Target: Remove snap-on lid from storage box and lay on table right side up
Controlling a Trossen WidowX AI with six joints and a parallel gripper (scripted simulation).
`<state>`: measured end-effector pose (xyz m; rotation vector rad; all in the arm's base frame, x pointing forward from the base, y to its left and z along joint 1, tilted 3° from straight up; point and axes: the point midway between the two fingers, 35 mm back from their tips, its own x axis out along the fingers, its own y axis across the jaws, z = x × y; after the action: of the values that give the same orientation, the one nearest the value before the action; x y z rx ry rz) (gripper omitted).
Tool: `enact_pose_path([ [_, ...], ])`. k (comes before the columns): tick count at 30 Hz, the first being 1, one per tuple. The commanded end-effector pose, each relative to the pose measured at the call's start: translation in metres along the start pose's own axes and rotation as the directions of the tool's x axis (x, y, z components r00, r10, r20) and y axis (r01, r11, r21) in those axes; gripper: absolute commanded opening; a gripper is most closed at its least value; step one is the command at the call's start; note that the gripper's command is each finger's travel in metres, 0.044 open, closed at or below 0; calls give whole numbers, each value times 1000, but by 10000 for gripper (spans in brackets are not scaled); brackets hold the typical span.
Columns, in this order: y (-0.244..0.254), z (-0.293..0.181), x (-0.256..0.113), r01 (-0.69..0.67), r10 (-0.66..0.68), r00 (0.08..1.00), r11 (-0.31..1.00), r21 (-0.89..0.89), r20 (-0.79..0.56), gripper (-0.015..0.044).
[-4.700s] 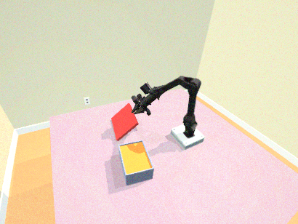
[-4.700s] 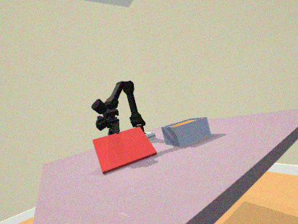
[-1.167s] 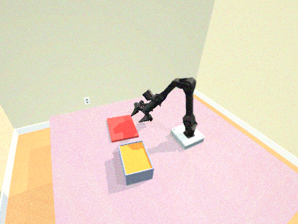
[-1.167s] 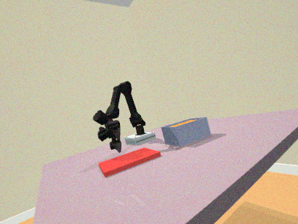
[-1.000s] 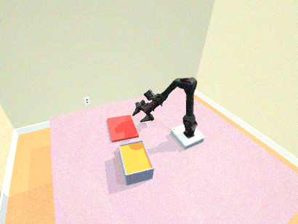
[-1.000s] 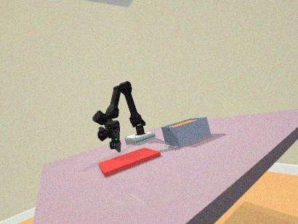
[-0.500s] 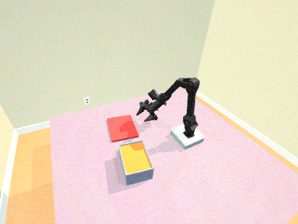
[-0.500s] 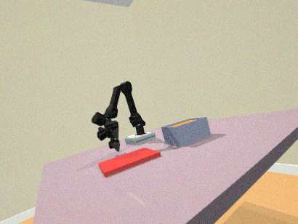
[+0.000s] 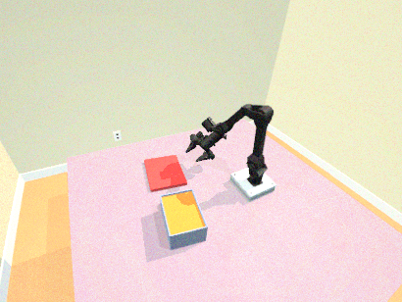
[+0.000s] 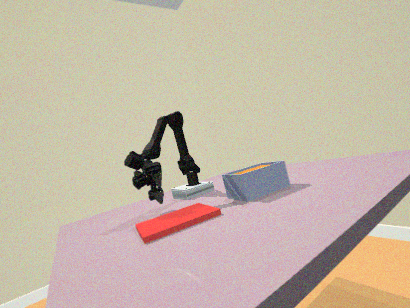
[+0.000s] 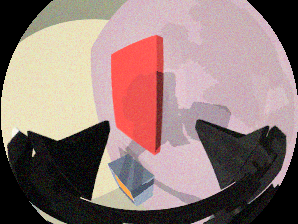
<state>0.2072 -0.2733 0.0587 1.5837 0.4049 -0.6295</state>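
Observation:
The red lid (image 9: 157,172) (image 10: 175,220) (image 11: 130,75) lies flat on the pink table (image 9: 275,245) (image 10: 200,285), its plain face up and its short side walls down. The blue-grey storage box (image 9: 188,238) (image 10: 260,185) (image 11: 132,167) stands upright and open beside the lid, with an orange-yellow inside. Lid and box are apart. My gripper (image 9: 192,155) (image 10: 150,192) (image 11: 154,125) is wide open and empty. It hangs above the table on the arm-base side of the lid, clear of it. The lid's underside is hidden.
The arm's white base (image 9: 240,181) (image 10: 181,193) stands on the table to the right of the lid and box in the top view. The table's dark edge (image 10: 350,232) shows in the exterior view. Walls stand beyond the table.

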Motion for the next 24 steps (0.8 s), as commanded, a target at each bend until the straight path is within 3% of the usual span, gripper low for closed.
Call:
enact_pose_path([
  [1, 6, 1, -8, -5, 5, 1000, 1000, -10, 1, 440],
  [24, 29, 1, -49, -3, 3, 1000, 1000, -10, 2, 440],
])
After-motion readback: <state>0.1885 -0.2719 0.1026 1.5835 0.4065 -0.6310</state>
